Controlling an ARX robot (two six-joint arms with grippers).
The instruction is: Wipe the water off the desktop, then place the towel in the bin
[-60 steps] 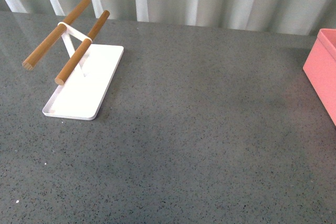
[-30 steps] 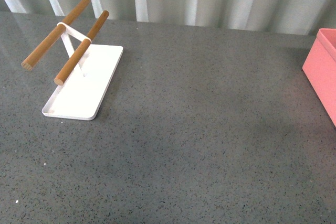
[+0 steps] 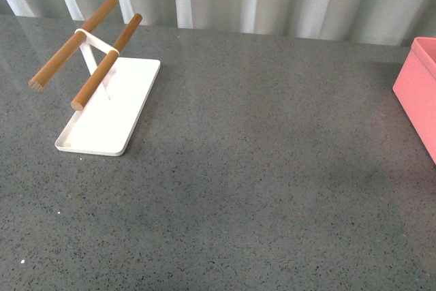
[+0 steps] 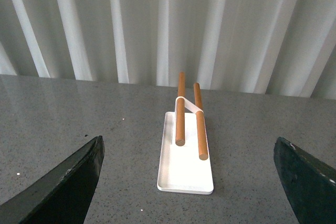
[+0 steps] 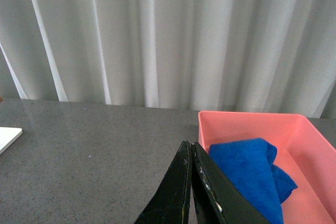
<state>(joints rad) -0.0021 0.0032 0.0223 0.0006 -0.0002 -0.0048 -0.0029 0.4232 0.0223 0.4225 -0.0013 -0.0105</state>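
1. Only the right wrist view shows the towel (image 5: 251, 174): it lies crumpled inside the bin (image 5: 310, 140), at lower right of the frame.
2. The right tool (image 5: 190, 192), its fingers pressed together and holding nothing, sits at lower centre, just left of the towel and in front of the bin's near wall.
3. The left tool (image 4: 189, 182) stands spread wide, a finger in each lower corner; beyond, mid-frame, the white tray (image 4: 184, 174) with wooden rods (image 4: 180, 108).
4. The front view shows bare counter (image 3: 259, 168), tray upper left, bin's edge at right.
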